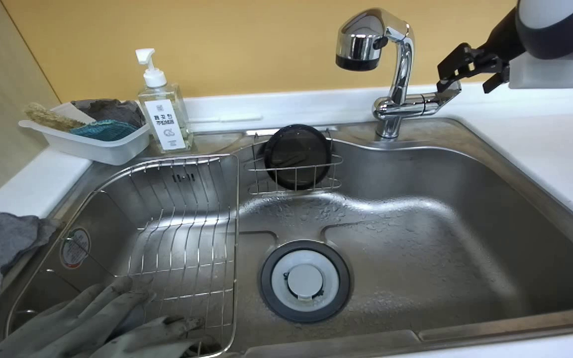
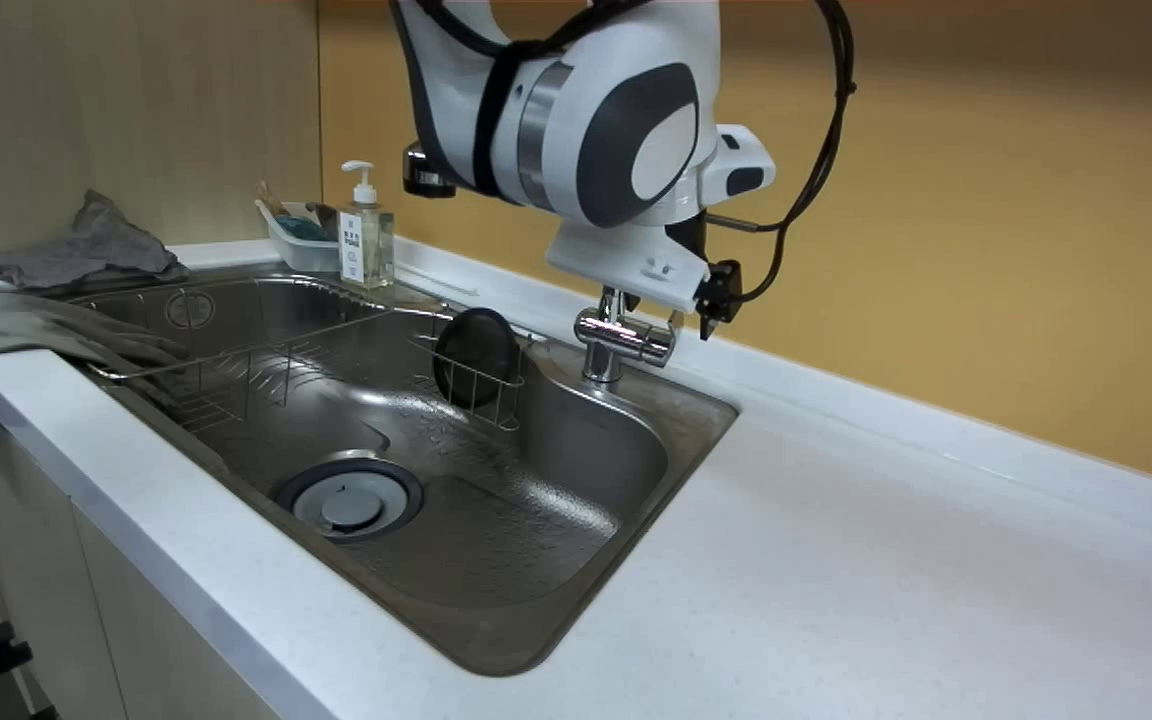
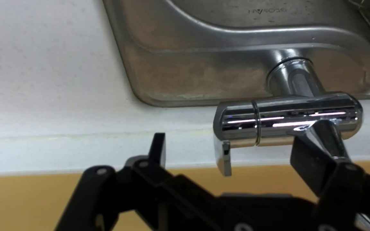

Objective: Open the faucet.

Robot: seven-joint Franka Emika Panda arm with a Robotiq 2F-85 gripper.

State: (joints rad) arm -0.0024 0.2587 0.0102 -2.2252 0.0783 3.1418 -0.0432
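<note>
The chrome faucet [image 1: 402, 74] stands at the back rim of the sink, with its bulbous spray head [image 1: 360, 42] over the basin. Its flat side lever [image 1: 449, 95] points up from the end of the horizontal body. My gripper [image 1: 467, 84] is open at the lever; a finger overlaps the lever's top in this exterior view. In the wrist view, the open gripper [image 3: 228, 150] has one finger on each side of the lever [image 3: 224, 157], with gaps to both. In an exterior view, the arm hides the faucet's neck above its body [image 2: 626, 335], and the gripper [image 2: 711, 312] is partly hidden.
The steel sink [image 1: 465, 238] holds a wire rack [image 1: 237, 223] and a basket with a black round dish [image 1: 297, 156]. A soap bottle [image 1: 167, 117] and a white tub [image 1: 112, 151] stand back left. Gloves [image 1: 82, 318] lie front left. The yellow wall [image 2: 986, 300] is close behind the gripper.
</note>
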